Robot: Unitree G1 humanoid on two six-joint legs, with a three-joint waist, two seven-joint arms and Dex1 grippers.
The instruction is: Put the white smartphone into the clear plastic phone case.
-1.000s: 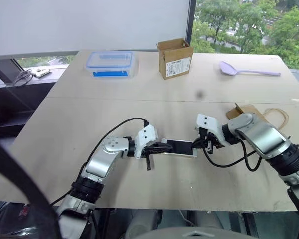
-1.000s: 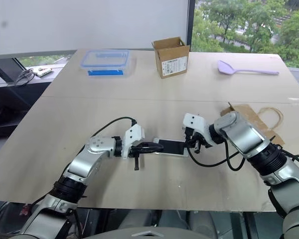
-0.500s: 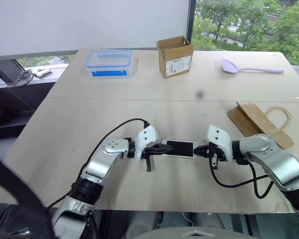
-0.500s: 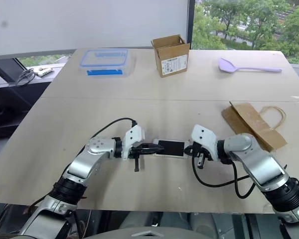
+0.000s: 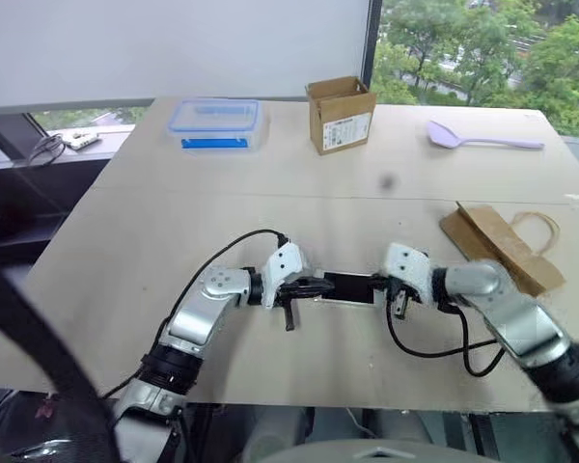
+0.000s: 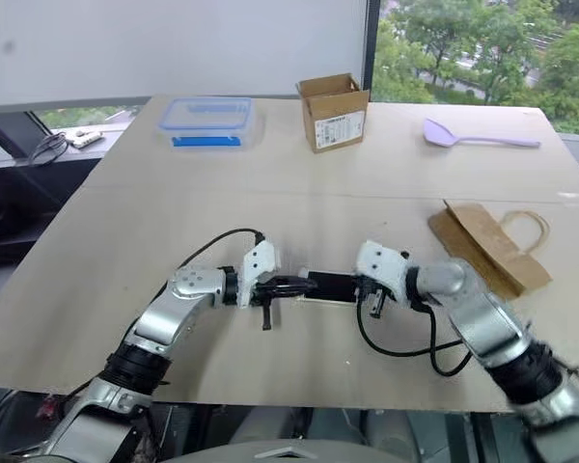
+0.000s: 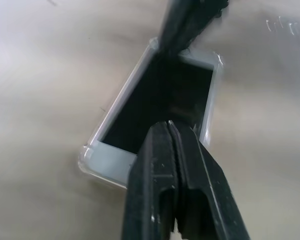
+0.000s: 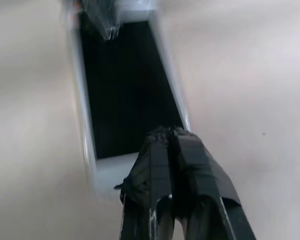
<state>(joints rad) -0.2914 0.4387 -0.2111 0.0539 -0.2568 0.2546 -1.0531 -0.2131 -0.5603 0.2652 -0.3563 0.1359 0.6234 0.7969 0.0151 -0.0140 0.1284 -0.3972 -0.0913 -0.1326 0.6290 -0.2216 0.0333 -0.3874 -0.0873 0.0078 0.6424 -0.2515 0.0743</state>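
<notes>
The white smartphone (image 5: pixel 349 286) lies flat, dark screen up, near the table's front edge between my two grippers. In the left wrist view a thin transparent rim, the clear plastic phone case (image 7: pixel 86 156), runs around the phone's white frame (image 7: pixel 111 163). My left gripper (image 5: pixel 318 285) is shut and its tips rest over the phone's left end (image 7: pixel 169 125). My right gripper (image 5: pixel 384 285) is shut too, its tips (image 8: pixel 167 131) over the white bezel at the right end of the screen (image 8: pixel 122 85). Neither gripper holds anything.
At the back of the table (image 5: pixel 125 241) stand a clear food box with a blue-rimmed lid (image 5: pixel 215 123) and an open cardboard box (image 5: pixel 341 114). A purple spoon (image 5: pixel 478 137) lies at the back right, a brown paper bag (image 5: pixel 502 246) to the right of my right arm.
My right arm has swung down and toward the table's front edge, and its gripper has turned while staying at the phone's right end. The left gripper and the phone have kept still.
</notes>
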